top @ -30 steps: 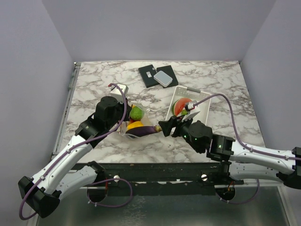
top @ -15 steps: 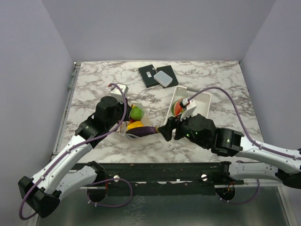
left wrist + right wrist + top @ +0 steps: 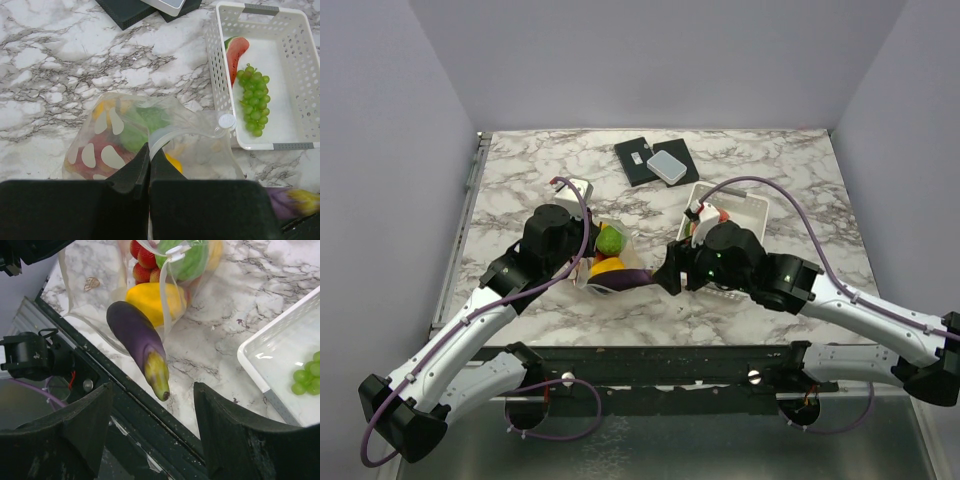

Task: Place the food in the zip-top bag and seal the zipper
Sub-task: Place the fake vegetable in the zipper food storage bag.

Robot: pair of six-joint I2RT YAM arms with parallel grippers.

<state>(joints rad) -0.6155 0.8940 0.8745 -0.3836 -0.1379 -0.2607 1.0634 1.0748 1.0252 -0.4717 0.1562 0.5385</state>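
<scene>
The eggplant [image 3: 137,337] is purple, the lemon [image 3: 152,300] yellow, the grapes [image 3: 254,102] green, the basket [image 3: 216,75] white, the bag [image 3: 107,150] clear, white-dotted.

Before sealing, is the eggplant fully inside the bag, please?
Not fully: the eggplant lies with its stem end sticking out of the bag.

- The zip-top bag [image 3: 115,145] is thin, clear plastic film, glossy and creased, printed with opaque white dots.
- The table [image 3: 60,65] has a smooth, marble-patterned top with a soft sheen.
- The basket [image 3: 216,55] is white moulded plastic, perforated and semi-matt.
- The eggplant [image 3: 137,335] is smooth purple plastic with glossy highlights.
- The lemon [image 3: 150,297] is smooth, shiny yellow plastic.
- The grapes [image 3: 254,102] are glossy green beads.
- The left gripper [image 3: 149,152] and the right gripper [image 3: 152,390] have matt black plastic fingers.
</scene>
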